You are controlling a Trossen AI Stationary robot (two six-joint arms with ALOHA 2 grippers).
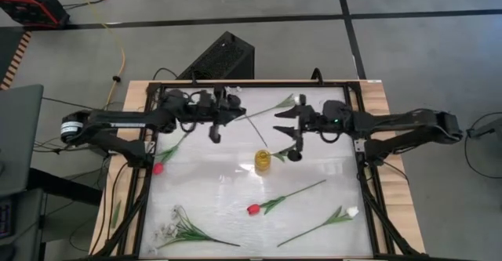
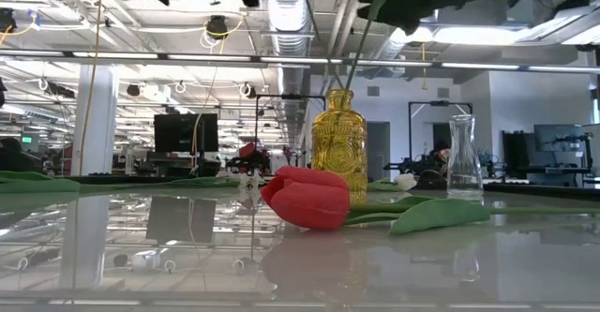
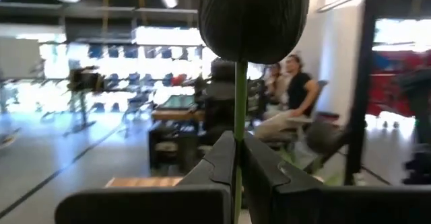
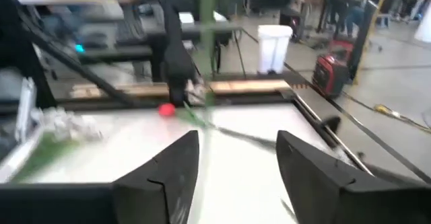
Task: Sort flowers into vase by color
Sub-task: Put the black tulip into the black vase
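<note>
**Dark tulip gripped by L arm; sorting barely begun.**
Left gripper, over the table's far-left part, is clamped tight on the stem of a dark tulip; in the wrist view the stem's long axis runs straight up from between the fingers, bloom large at the top. Right gripper, far centre-right, has jaws spread wide w/ nothing between them. Yellow vase at table centre, clear vase to its right; whether either holds stems can't be told. Left to sort: red tulip near centre, stem running right & away; another red tulip at left; white tulip near right, stem running left; white spray near left.
</note>
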